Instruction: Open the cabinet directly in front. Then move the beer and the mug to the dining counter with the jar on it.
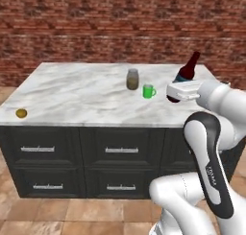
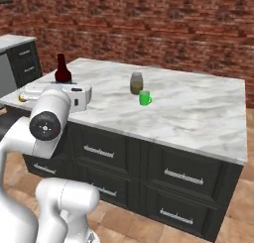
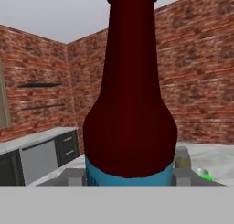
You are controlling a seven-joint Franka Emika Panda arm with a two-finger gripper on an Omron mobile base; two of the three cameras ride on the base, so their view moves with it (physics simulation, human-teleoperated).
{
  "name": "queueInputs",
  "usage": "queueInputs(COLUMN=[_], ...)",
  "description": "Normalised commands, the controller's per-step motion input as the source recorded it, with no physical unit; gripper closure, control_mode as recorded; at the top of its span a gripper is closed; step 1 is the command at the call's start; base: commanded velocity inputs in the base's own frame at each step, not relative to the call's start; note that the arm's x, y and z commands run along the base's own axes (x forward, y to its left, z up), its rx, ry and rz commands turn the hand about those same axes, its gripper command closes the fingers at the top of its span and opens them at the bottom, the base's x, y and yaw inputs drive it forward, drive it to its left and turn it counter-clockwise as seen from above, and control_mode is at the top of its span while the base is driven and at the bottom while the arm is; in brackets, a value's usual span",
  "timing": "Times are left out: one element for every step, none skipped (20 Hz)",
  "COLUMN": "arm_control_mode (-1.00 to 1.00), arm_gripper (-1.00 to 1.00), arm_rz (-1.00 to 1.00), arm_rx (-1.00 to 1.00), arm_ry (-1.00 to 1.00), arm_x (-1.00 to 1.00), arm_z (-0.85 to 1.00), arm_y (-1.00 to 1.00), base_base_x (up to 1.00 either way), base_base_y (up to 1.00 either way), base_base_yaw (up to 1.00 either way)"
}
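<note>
Between our jaws sits the beer (image 3: 130, 104), clamped at its lower body, where the blue label shows in the hand view. We hold it in the air in front of the dining counter (image 1: 72, 92), leaning a little. We judge the glass stiff, smooth, slippery and breakable, heavier low down, so the wide labelled body is the right place to hold, not the long thin neck. On the veined marble stand the green mug (image 1: 149, 91), with its loop handle, and just behind it the jar (image 1: 132, 79), clear glass with olive-brown contents.
</note>
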Motion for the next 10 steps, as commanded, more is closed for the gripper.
queueInputs(arm_control_mode=[1.0,1.0,1.0,1.0,1.0,1.0,1.0,1.0,1.0,1.0], arm_gripper=[1.0,1.0,1.0,1.0,1.0,1.0,1.0,1.0,1.0,1.0], arm_rz=[0.0,0.0,0.0,0.0,0.0,0.0,0.0,0.0,0.0,0.0], arm_rx=[0.0,0.0,0.0,0.0,0.0,0.0,0.0,0.0,0.0,0.0], arm_ry=[0.0,0.0,0.0,0.0,0.0,0.0,0.0,0.0,0.0,0.0], arm_x=[0.0,0.0,0.0,0.0,0.0,0.0,0.0,0.0,0.0,0.0], arm_z=[0.0,0.0,0.0,0.0,0.0,0.0,0.0,0.0,0.0,0.0], arm_y=[0.0,0.0,0.0,0.0,0.0,0.0,0.0,0.0,0.0,0.0], base_base_x=[1.0,1.0,0.93,0.56,0.24,0.11,0.04,0.0,0.0,0.0], base_base_y=[0.08,0.07,0.07,0.09,0.16,0.24,0.27,0.31,0.34,0.36], base_base_yaw=[-0.14,-0.11,-0.07,-0.03,0.0,0.0,0.0,0.0,0.0,0.0])
